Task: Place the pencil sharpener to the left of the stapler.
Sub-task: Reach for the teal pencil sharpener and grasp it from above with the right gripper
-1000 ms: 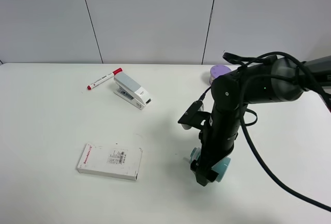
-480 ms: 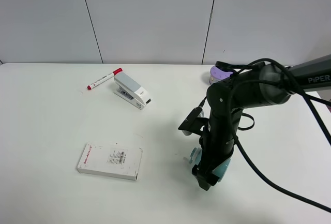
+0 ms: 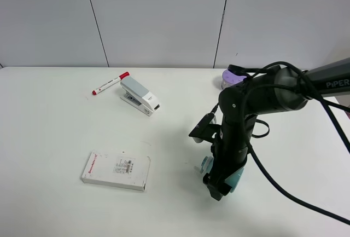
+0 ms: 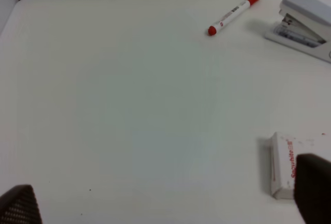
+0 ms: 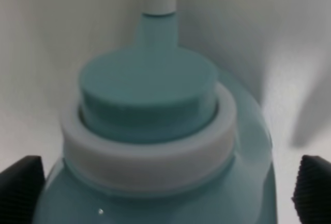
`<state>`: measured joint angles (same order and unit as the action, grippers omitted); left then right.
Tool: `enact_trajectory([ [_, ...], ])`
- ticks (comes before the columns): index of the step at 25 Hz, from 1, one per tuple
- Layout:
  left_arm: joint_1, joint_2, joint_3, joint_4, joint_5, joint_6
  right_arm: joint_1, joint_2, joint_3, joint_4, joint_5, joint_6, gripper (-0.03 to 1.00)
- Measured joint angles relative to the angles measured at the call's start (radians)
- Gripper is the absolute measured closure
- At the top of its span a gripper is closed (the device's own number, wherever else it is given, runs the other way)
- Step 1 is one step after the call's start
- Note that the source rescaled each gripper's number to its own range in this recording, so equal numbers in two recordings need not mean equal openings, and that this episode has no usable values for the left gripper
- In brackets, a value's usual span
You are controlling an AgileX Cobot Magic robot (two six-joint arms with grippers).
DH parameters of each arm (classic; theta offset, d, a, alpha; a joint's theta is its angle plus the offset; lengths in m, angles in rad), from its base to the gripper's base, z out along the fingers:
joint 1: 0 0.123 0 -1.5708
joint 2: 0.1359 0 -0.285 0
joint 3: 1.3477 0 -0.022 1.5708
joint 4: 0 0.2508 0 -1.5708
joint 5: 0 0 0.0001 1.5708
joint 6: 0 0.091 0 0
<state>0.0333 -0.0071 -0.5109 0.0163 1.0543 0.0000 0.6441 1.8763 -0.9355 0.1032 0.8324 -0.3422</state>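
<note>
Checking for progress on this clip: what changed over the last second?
The right arm bent a little and its claw eased slightly lower over the pencil sharpener, jaws apart around it. The sharpener, stapler, marker and box stayed put.

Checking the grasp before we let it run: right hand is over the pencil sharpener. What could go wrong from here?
1. The pencil sharpener is a stepped shape with a round cap, and the right hand straddles it with its fingertips at the curved sides. Closing there may squeeze it out.
2. The red-capped marker lies close to the stapler on its left. That leaves a tight drop spot, and a set-down could knock either one.
</note>
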Motion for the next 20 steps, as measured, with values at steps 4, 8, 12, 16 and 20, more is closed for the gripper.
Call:
enact_trajectory([
  [4, 0.000, 0.000, 0.000, 0.000, 0.000, 0.000, 0.000, 0.000, 0.000, 0.000, 0.000, 0.022, 0.45],
  [8, 0.000, 0.000, 0.000, 0.000, 0.000, 0.000, 0.000, 0.000, 0.000, 0.000, 0.000, 0.026, 0.86],
  [12, 0.000, 0.000, 0.000, 0.000, 0.000, 0.000, 0.000, 0.000, -0.001, 0.001, 0.002, 0.026, 0.97],
  [16, 0.000, 0.000, 0.000, 0.000, 0.000, 0.000, 0.000, 0.000, -0.001, 0.001, 0.002, 0.030, 0.97],
  [20, 0.000, 0.000, 0.000, 0.000, 0.000, 0.000, 0.000, 0.000, -0.001, 0.000, 0.002, 0.030, 0.97],
])
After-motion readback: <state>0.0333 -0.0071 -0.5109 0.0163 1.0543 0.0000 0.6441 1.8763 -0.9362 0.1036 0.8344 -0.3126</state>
